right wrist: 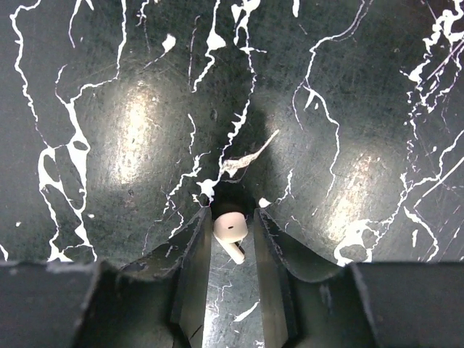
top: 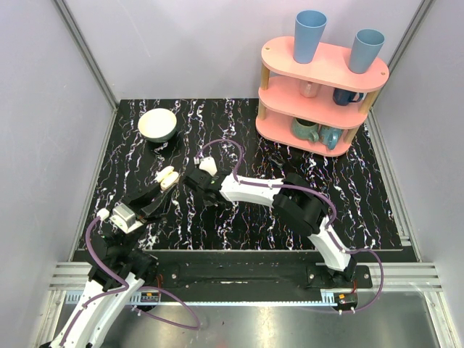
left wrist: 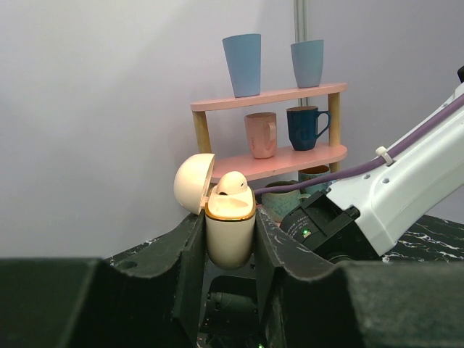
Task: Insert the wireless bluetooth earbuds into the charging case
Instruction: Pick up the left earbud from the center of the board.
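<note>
Pose: left tool (left wrist: 230, 233) level, clamping open charging case (left wrist: 230, 243); right tool (right wrist: 232, 230) pointing down, pinching earbud (right wrist: 230, 227) over table (right wrist: 109, 109).

The top camera sits high behind both arm bases (top: 333, 272), taking in the whole table (top: 362, 210) and the pink shelf (top: 322, 80) far right. The left wrist camera rides low, looking level past the left gripper (left wrist: 230, 235) at that same shelf. The right wrist camera stares straight down past the right gripper (right wrist: 232, 232), tight on the table.
</note>
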